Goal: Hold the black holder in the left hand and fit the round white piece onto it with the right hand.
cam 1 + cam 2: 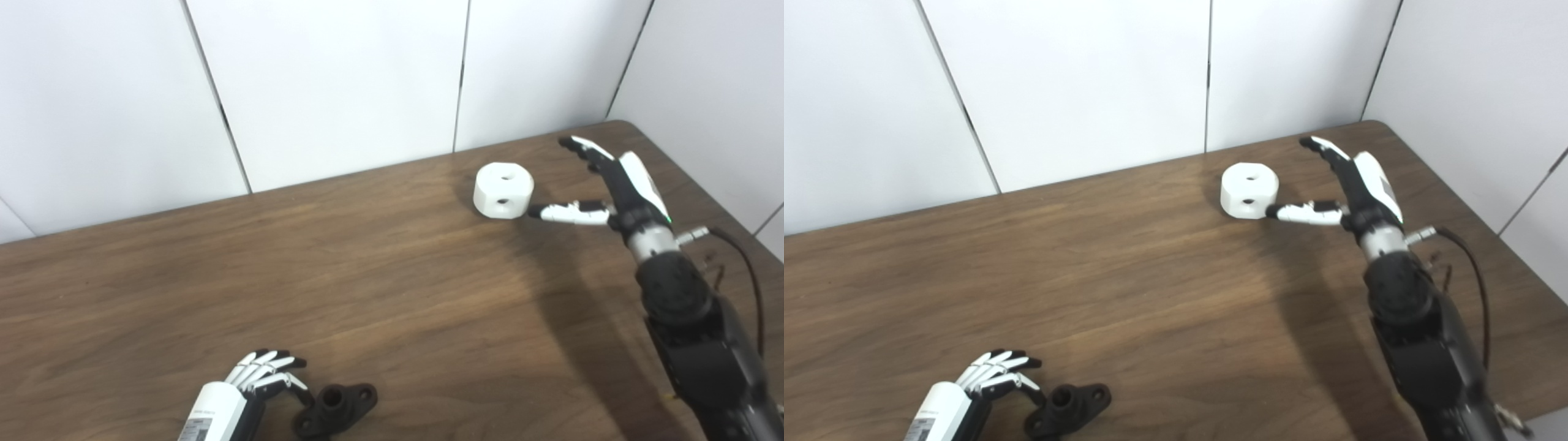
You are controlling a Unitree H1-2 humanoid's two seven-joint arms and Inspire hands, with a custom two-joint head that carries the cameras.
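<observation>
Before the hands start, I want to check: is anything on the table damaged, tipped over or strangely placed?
Nothing stands out. The round white piece sits flat near the far edge of the table, beside the open right hand. The black holder lies at the near edge, next to the left hand. No visible damage or spill.

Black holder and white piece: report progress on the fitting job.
Done: nothing; the black holder and round white piece lie far apart on the table. In hand: the left hand is open beside the holder; the right hand, open, nears the piece. Left: both grasps, then fitting.
</observation>
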